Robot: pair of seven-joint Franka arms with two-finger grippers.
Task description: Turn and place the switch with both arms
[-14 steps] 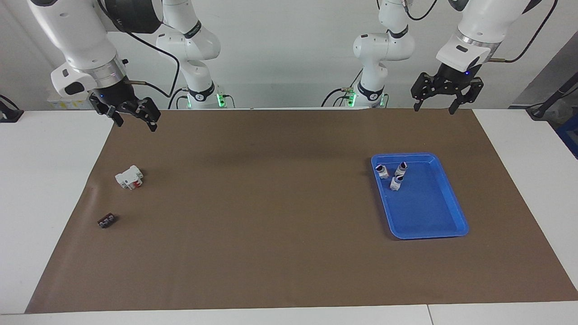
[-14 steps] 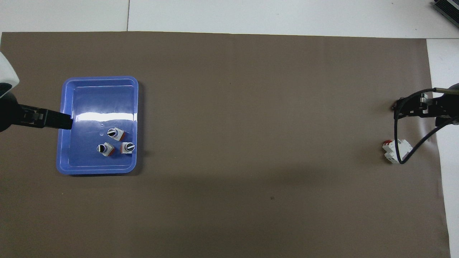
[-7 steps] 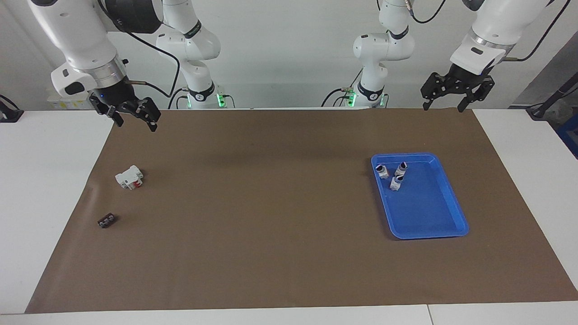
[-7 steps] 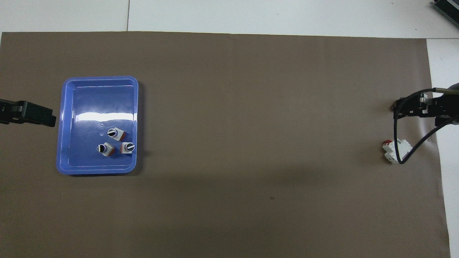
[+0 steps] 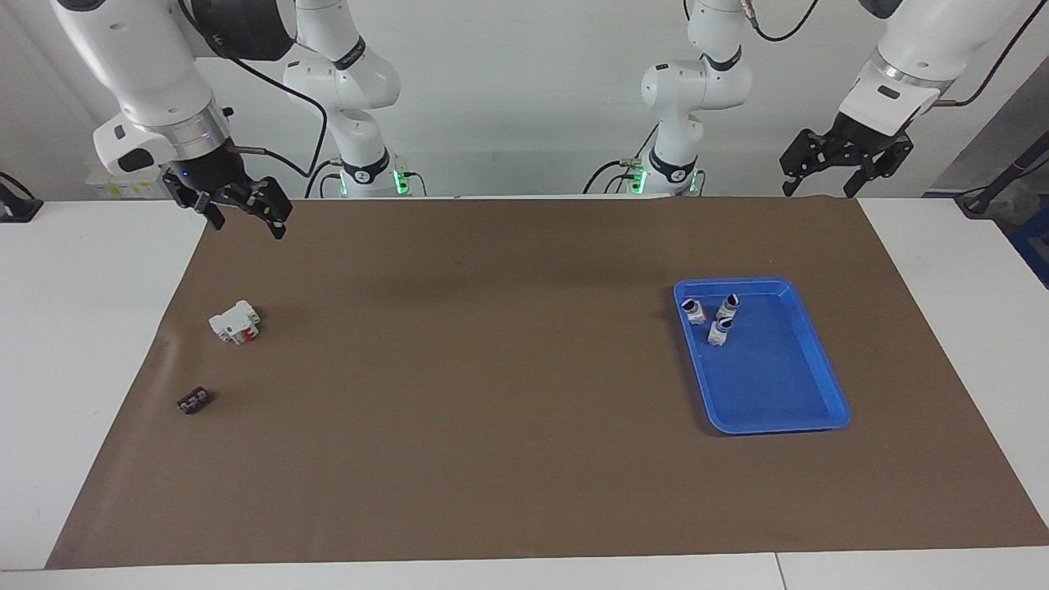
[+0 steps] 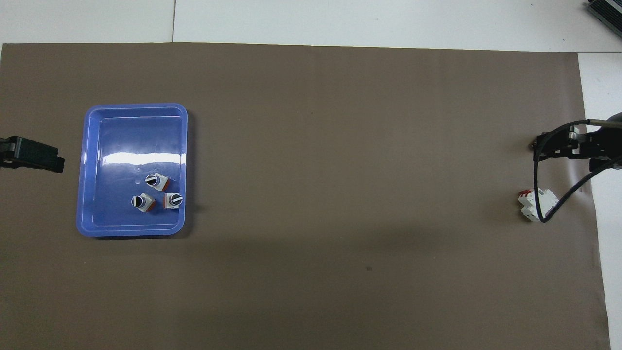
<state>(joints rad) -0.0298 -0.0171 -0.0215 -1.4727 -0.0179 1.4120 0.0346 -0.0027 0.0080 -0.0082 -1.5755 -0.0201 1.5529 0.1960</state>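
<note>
Three small white switches with black knobs and orange ends (image 5: 719, 331) (image 6: 156, 181) stand together in the blue tray (image 5: 787, 410) (image 6: 131, 126), in its part nearer the robots. My left gripper (image 5: 819, 191) (image 6: 48, 160) is open and empty, raised over the brown mat beside the tray at the left arm's end. My right gripper (image 5: 248, 226) (image 6: 559, 146) is open and empty, raised over the mat at the right arm's end, and the right arm waits.
A larger white block with a red part (image 5: 235, 322) (image 6: 534, 205) lies on the mat (image 5: 492, 369) under the right gripper's area. A small flat black piece (image 5: 193, 401) lies farther from the robots. Two smaller white arms (image 5: 361, 156) stand at the table's back.
My left gripper has drawn back from over the tray toward the left arm's end of the table and risen. The right gripper and all objects have stayed put.
</note>
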